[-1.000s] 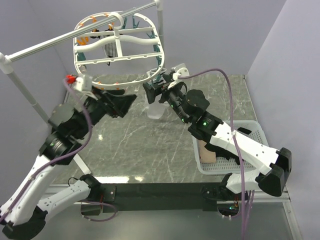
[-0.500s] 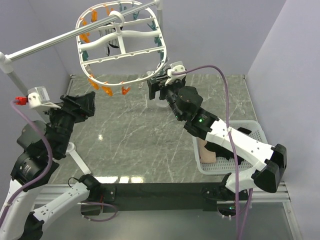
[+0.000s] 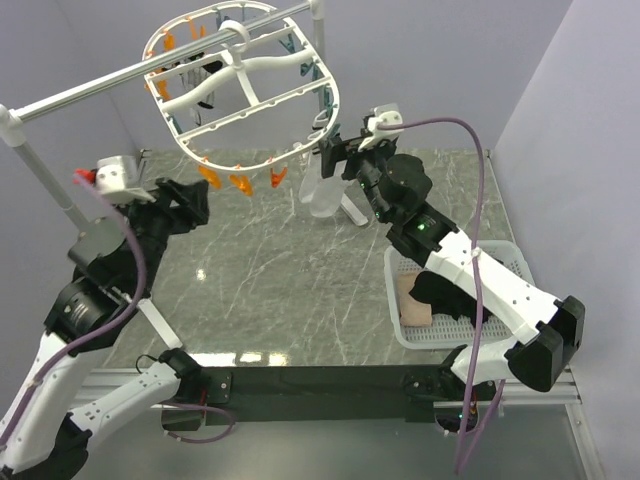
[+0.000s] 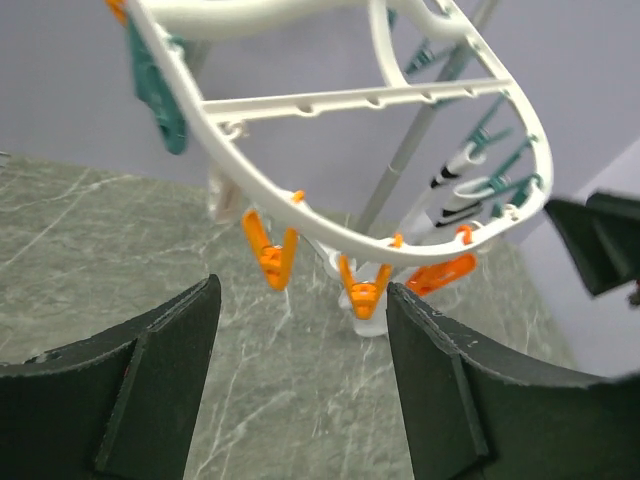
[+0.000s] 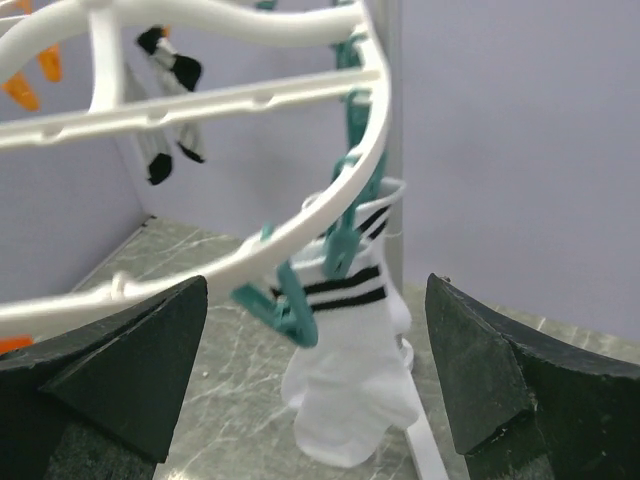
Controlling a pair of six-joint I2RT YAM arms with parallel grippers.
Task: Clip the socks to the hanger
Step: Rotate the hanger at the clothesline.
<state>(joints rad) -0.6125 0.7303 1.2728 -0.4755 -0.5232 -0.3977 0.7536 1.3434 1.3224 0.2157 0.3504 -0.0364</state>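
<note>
The white oval hanger (image 3: 331, 100) hangs tilted from the rail, with orange clips (image 3: 238, 183) on its near rim and teal clips on its right side. A white sock with black stripes (image 3: 320, 192) hangs from a teal clip (image 5: 343, 245); it fills the middle of the right wrist view (image 5: 350, 385). My right gripper (image 3: 335, 158) is open and empty, just right of that sock and apart from it. My left gripper (image 3: 195, 205) is open and empty, below and left of the orange clips (image 4: 271, 256). A striped sock (image 5: 165, 60) hangs at the far side. A pinkish-beige sock (image 3: 413, 300) lies in the basket.
The silver rail (image 3: 110, 84) runs across the back left on a slanted post (image 3: 50, 190). Its right post and white foot (image 3: 350, 212) stand behind the hanging sock. The white lattice basket (image 3: 503, 262) sits at the right near the right arm.
My right gripper has drawn back to the right, and the white striped sock now hangs free from the teal clip. My left arm pulled back from the hanger. The hanger has swung and tilted.
</note>
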